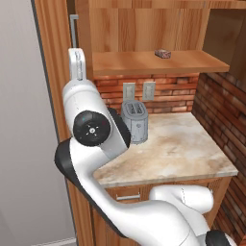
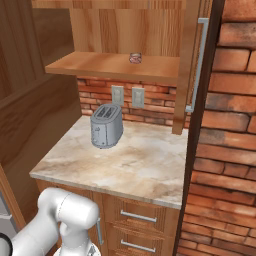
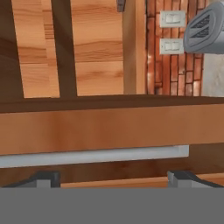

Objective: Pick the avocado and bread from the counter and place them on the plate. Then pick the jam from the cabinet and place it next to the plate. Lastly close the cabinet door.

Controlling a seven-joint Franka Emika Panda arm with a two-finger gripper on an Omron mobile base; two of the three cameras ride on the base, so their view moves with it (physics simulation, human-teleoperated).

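The jam, a small jar, stands on the open cabinet's wooden shelf, and it is also seen as the jam from the left side. My hand is raised against the left cabinet door, just below its grey handle. In the hand view my gripper is open, its fingertips wide apart, with the handle bar lying close ahead across the door's edge. The beige counter lies below. Avocado, bread and plate are out of view.
A grey toaster stands at the back of the counter under two wall outlets. The right cabinet door hangs open with its long handle. A brick wall closes the right side.
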